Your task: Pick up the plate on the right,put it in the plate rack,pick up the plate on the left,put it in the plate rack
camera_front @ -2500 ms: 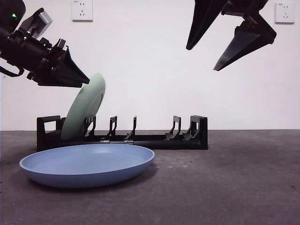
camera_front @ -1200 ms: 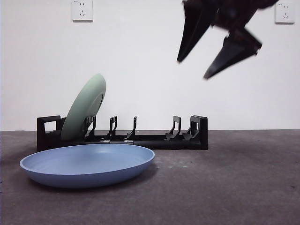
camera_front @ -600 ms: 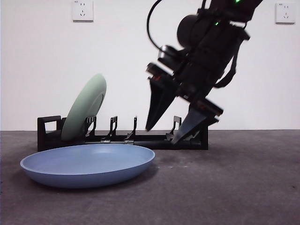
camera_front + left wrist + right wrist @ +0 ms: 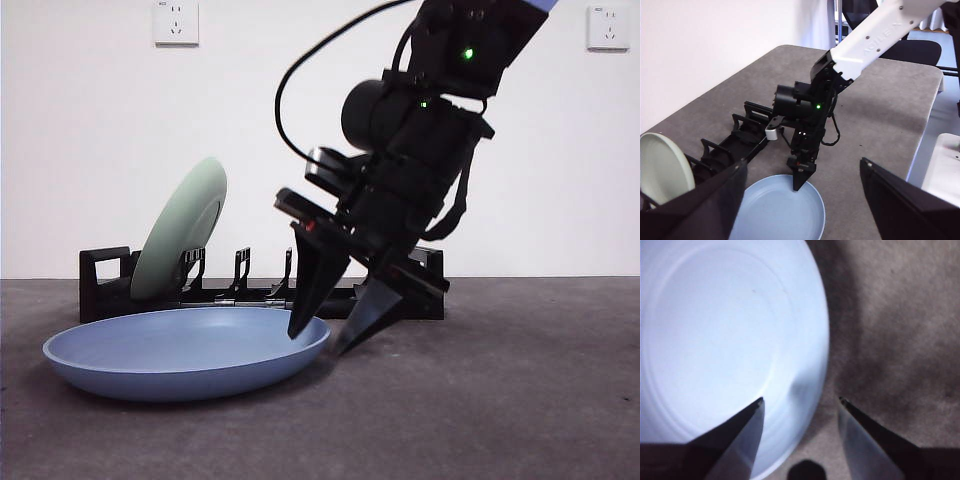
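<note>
You have the table [image 4: 520, 400], grey and rough, under everything, with a white wall [image 4: 300, 100] behind it carrying two sockets.

Take the plate rack [image 4: 262, 290] as your landmark: it lies long and low across the back of the table, its blocky ends at either side and its upright dividers between them.

Your right arm [image 4: 420, 150] comes down from above, in front of the rack's right half, big and dark with green lights on it. In the left wrist view you see its white upper link reaching over the table toward the rack.

The blue plate [image 4: 187, 350] lies flat on the table just in front of the rack's left half.

The green plate [image 4: 181, 240] stands tilted in a slot at the rack's left end, leaning toward the middle of the rack.

The right gripper [image 4: 322, 335] is at the blue plate's right edge, in front of the rack's middle. Its jaws are spread apart and astride the rim: one tip over the plate's inside, the other over bare table just outside it. Nothing is clamped between them.

The left gripper [image 4: 802, 172] is held high and well back from the rack, its jaws wide apart with nothing in them.
</note>
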### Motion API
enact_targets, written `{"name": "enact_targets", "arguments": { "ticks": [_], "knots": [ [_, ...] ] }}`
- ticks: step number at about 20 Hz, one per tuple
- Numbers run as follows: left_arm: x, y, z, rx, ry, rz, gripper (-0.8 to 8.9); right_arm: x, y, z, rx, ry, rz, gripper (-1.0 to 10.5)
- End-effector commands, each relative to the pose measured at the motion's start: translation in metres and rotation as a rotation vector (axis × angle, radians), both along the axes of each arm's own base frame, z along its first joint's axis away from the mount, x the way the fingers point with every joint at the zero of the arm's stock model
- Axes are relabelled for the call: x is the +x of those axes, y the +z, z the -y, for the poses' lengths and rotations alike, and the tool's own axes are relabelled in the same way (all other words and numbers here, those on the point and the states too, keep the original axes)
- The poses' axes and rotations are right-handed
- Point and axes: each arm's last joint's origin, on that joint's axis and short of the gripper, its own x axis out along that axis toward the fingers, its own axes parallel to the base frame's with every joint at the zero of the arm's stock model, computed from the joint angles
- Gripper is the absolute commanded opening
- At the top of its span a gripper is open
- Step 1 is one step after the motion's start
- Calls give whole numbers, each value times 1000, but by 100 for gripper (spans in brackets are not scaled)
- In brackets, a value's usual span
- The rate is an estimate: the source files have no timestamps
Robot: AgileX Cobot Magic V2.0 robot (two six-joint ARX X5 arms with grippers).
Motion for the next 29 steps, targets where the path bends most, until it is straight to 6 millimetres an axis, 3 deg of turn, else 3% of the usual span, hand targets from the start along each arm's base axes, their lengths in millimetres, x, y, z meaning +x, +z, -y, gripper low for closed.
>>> {"name": "enact_targets", "arguments": {
  "ticks": [1, 5, 13, 17, 21, 25, 29],
  "knots": [
    [1, -1, 1, 9, -18, 10, 384, -1, -10, 0, -14, -12, -30, 184],
    [3, -1, 3, 25, -40, 14, 384, 0, -9, -1, -8, -16, -23, -19],
    [15, -7, 11, 126, -80, -7, 384, 0, -7, 0, -1, -42, -37, -13],
    [26, -12, 22, 211, -139, -22, 384, -1, 8, 7, 6, -50, -33, -13],
    [41, -23, 49, 389, -250, -25, 385, -4, 55, 27, 12, -46, 11, -13],
    [57, -43, 94, 652, -336, 15, 385, -11, 113, 57, 27, -66, 76, -13],
    [64, -63, 140, 885, -359, 106, 385, -17, 151, 84, 19, -98, 98, -13]
  ]
}}
